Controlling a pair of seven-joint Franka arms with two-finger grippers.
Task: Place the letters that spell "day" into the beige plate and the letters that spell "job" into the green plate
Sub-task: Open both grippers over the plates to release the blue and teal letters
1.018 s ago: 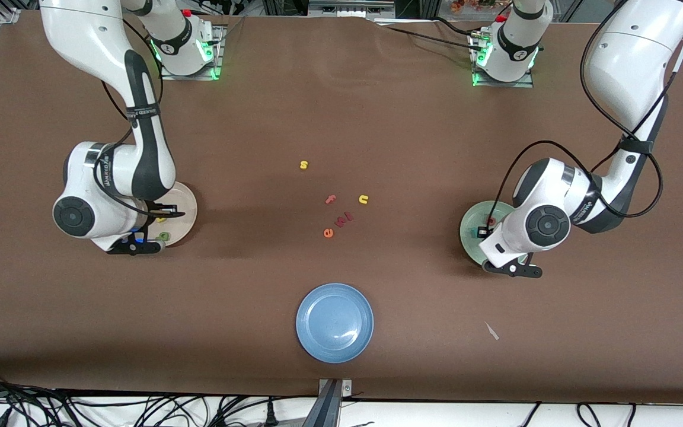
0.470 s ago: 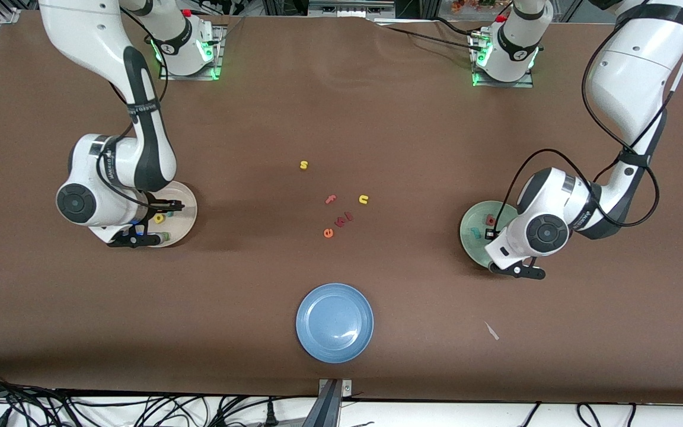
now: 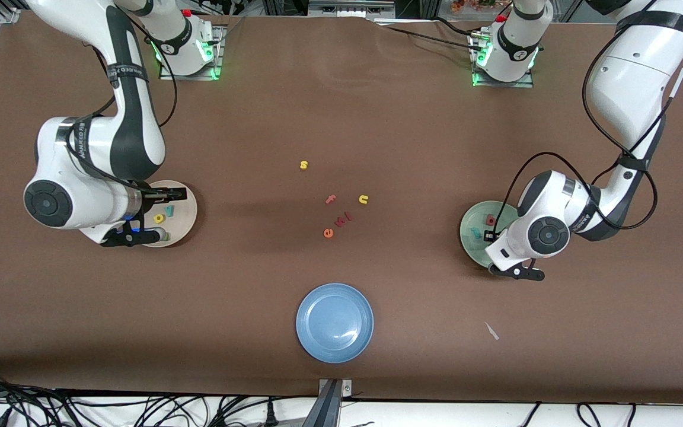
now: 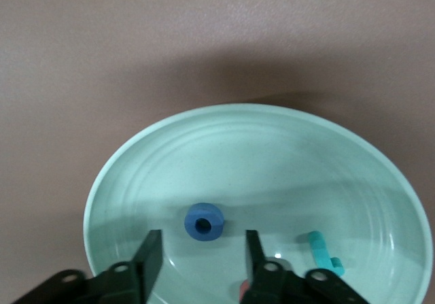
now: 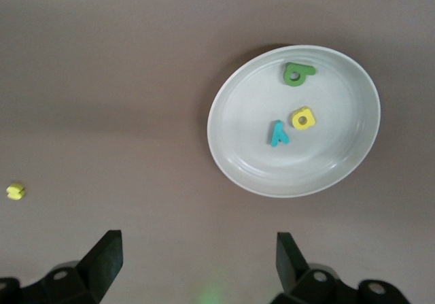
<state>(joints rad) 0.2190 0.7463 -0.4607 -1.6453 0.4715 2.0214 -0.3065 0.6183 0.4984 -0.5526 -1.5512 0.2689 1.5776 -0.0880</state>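
Observation:
The beige plate [image 3: 185,223] [image 5: 238,151] holds a dark green "d" [image 5: 298,73], a yellow "a" [image 3: 159,219] [image 5: 302,118] and a teal "y" [image 3: 169,210] [image 5: 278,134]. My right gripper [image 3: 152,216] [image 5: 197,249] hangs open and empty above that plate's edge. The green plate [image 3: 469,222] [image 4: 272,161] holds a blue "o" [image 4: 204,222], a teal "j" [image 3: 475,232] [image 4: 323,251] and a red-pink "b" [image 3: 490,220] [image 4: 242,290], the last partly hidden by a finger. My left gripper [image 3: 504,255] [image 4: 202,249] is open just over the plate, with the "o" lying free beside its tips.
Loose letters lie mid-table: a yellow "s" [image 3: 303,165], a pink "f" [image 3: 331,199], a yellow "n" [image 3: 363,199], an orange "e" [image 3: 328,233] and red pieces [image 3: 345,219]. A blue plate [image 3: 334,322] sits nearer the front camera. A paper scrap [image 3: 491,331] lies toward the left arm's end.
Both grippers have opened. The right one has risen off the beige plate and drifted toward the right arm's end of the table. The left one has barely shifted over the green plate.

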